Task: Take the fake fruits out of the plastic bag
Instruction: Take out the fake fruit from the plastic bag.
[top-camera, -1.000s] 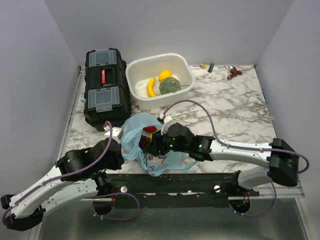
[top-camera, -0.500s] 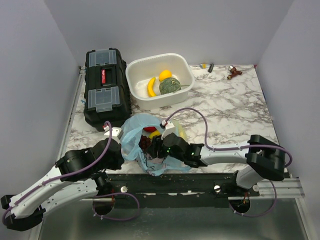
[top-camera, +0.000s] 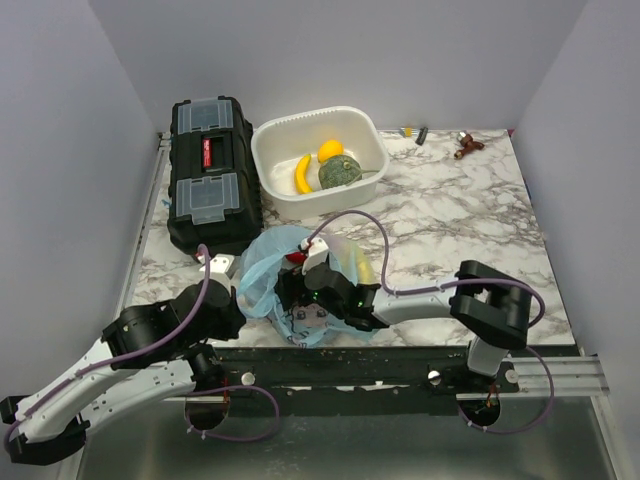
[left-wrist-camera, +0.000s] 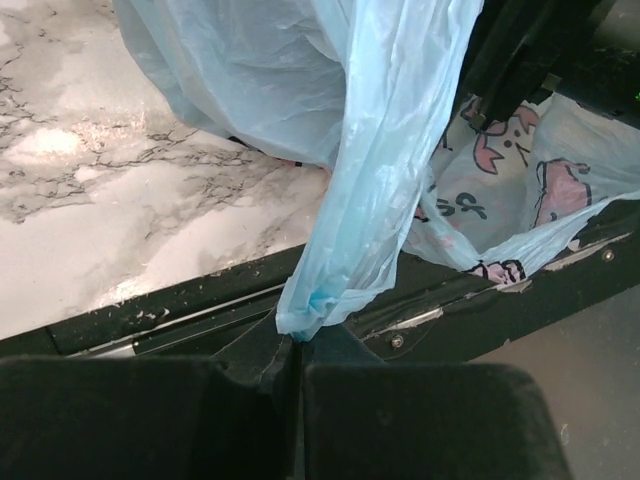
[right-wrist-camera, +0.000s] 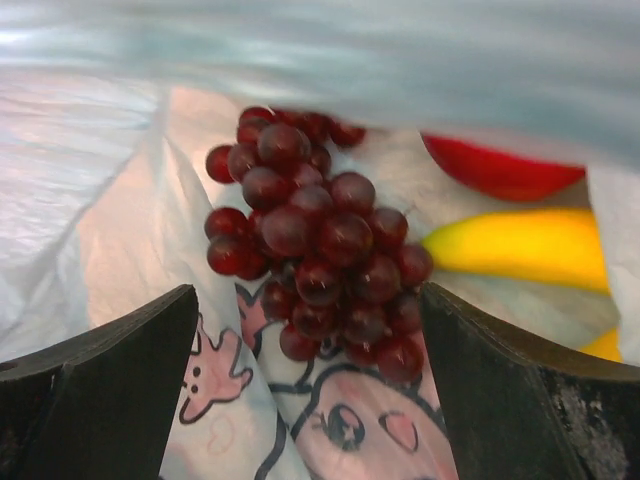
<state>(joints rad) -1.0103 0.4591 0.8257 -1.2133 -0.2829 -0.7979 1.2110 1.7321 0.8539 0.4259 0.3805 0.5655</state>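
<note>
The light-blue plastic bag (top-camera: 262, 265) lies at the table's near edge with its mouth open. My left gripper (top-camera: 243, 300) is shut on a twisted handle of the bag (left-wrist-camera: 345, 230), pinched right at the fingertips (left-wrist-camera: 262, 352). My right gripper (top-camera: 293, 290) is inside the bag, open. In the right wrist view the dark purple grape bunch (right-wrist-camera: 315, 250) sits between the open jaws of this gripper (right-wrist-camera: 308, 330) on the printed bag wall. A red piece (right-wrist-camera: 500, 165) and a yellow banana (right-wrist-camera: 525, 245) lie just behind the grapes.
A white tub (top-camera: 320, 203) at the back holds a banana (top-camera: 302, 174), a green melon (top-camera: 340, 172) and a lemon (top-camera: 330, 150). A black toolbox (top-camera: 210, 170) stands at the back left. Small bits (top-camera: 467, 145) lie at the back right corner.
My right gripper has pushed left, deeper into the bag, and its jaws have spread wide around the grapes. The right arm folded closer to its base. The left gripper kept its pinch.
</note>
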